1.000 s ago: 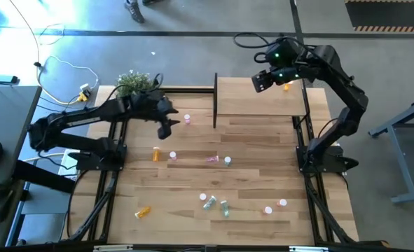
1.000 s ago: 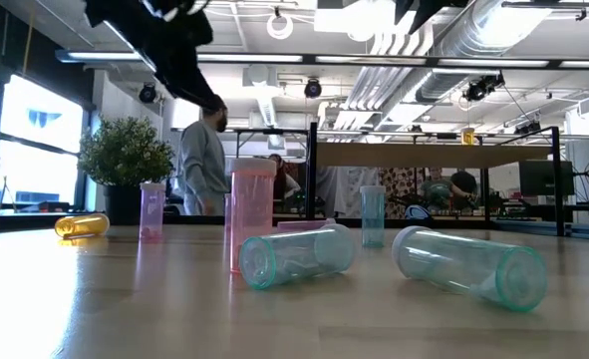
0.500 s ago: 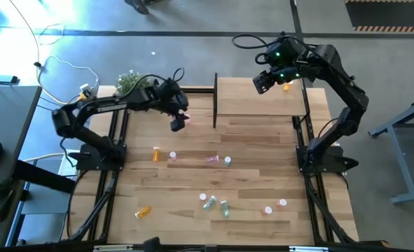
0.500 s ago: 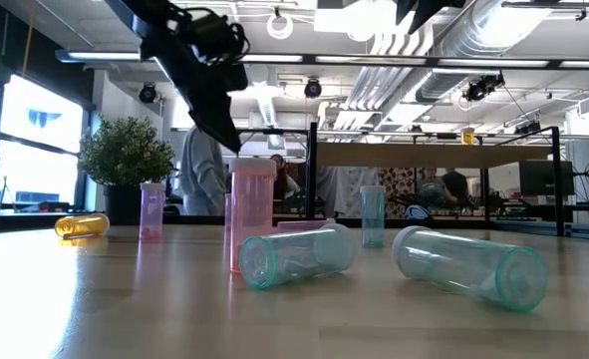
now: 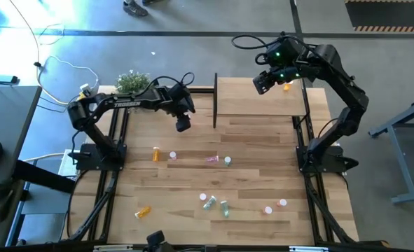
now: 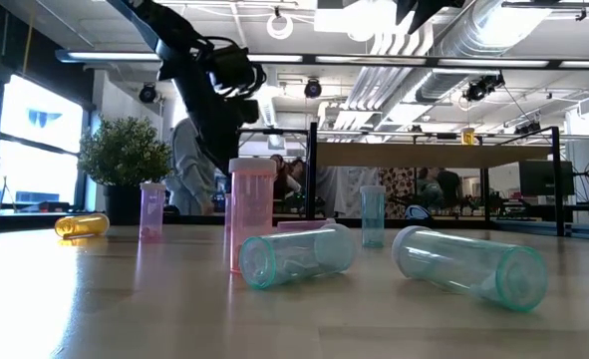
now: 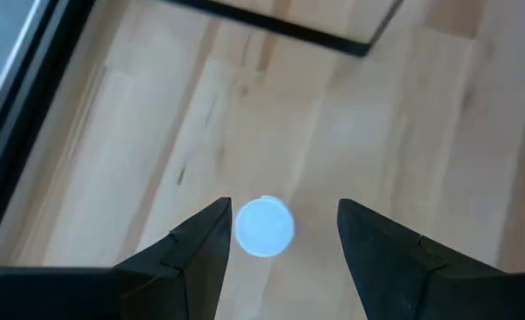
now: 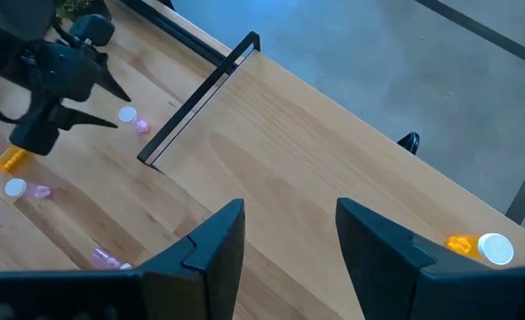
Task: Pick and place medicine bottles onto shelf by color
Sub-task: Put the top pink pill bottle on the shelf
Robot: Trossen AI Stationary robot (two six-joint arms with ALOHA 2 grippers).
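My left gripper (image 5: 183, 126) is open and points down over a pink white-capped bottle that stands on the table beside the shelf's dark panel (image 5: 214, 100). In the left wrist view its fingers (image 7: 284, 209) stand on either side of the white cap (image 7: 264, 227) without clearly touching it. My right gripper (image 5: 260, 84) is open and empty above the light-wood shelf (image 5: 259, 101). An orange bottle (image 8: 475, 244) stands on the shelf's far right part. Several pink, green and orange bottles (image 5: 209, 203) stand or lie on the table.
A potted plant (image 5: 132, 82) stands at the table's far left corner. An orange bottle (image 5: 156, 153) and pink bottles (image 5: 211, 159) are mid-table. Green ones (image 6: 294, 255) lie near the front edge, with an orange one (image 5: 143, 211) at front left. People show in the room behind.
My left gripper has gone toward the table's right edge and down, from left of the pink bottle by the shelf's panel to right over it, its fingers now on either side of the cap. The bottle has not moved.
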